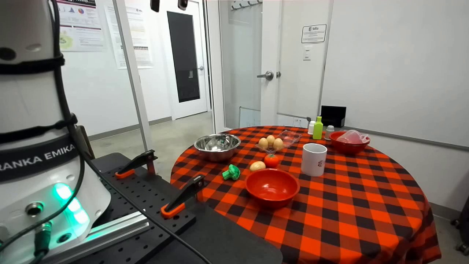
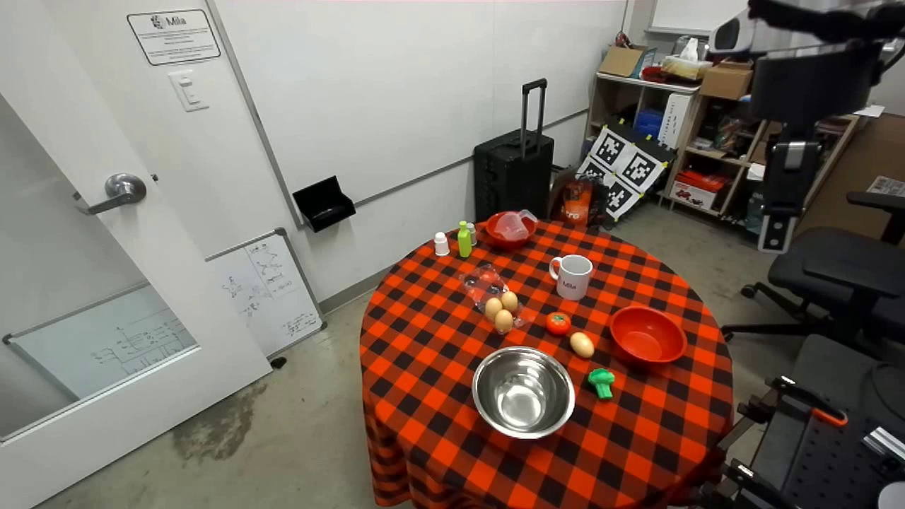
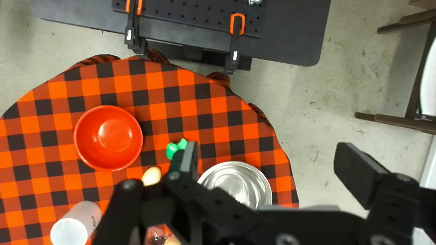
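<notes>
In the wrist view, the gripper [image 3: 267, 153] is found spread wide, with nothing held between its jaws. It hangs raised, well apart from the checked cloth [image 1: 351, 220], as an exterior view bears out. From the wrist view it partly covers the broccoli [image 3: 172, 149] and the steel bowl [image 3: 250, 178], both well below it. The broccoli lies on the cloth between the steel bowl and the red bowl [image 2: 647, 336], touching neither; both bowls stand upright. An egg [image 2: 582, 345] and a tomato [image 2: 558, 324] lie near it, slightly apart from each other. Further on, the mug [image 1: 314, 159] stands upright. Near it, a clear carton [image 1: 290, 137] lies unfolded with three eggs [image 2: 503, 319] in it. At the far edge stand a white shaker [image 2: 441, 244], a green bottle [image 2: 464, 242] and a grey shaker [image 1: 329, 132], beside a second red bowl [image 1: 346, 147]. That bowl contains a translucent item [image 1: 352, 136] whose kind cannot be made out. Beyond the cloth, a black case [image 2: 512, 177] stands upright near a marker board [image 2: 626, 170].
</notes>
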Controlling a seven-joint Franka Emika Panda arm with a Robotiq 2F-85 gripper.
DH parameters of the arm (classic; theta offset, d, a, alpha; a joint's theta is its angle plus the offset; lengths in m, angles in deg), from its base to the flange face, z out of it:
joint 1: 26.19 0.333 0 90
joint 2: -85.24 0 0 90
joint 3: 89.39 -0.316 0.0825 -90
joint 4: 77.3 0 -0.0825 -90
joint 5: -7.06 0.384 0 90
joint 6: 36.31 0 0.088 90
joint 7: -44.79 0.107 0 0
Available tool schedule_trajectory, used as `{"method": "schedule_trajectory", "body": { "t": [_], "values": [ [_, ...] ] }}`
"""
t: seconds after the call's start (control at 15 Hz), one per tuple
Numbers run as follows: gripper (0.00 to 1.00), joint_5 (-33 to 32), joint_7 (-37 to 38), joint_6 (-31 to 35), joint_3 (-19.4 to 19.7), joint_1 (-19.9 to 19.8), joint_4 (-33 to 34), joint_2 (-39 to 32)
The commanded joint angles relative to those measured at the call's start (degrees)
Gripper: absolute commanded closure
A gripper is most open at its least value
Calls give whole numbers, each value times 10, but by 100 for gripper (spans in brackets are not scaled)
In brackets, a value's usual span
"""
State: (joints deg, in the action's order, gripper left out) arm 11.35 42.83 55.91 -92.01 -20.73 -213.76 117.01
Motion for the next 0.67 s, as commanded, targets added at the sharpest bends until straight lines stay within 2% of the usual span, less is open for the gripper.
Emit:
{"method": "schedule_trajectory", "body": {
  "t": [0.0,0.27,0.6],
  "values": [
    [0,-21,-45,52,16,-13,-10,-67],
    [0,-48,-56,153,24,-31,-15,-161],
    [0,-59,-51,291,31,-49,16,-322]
  ]
}}
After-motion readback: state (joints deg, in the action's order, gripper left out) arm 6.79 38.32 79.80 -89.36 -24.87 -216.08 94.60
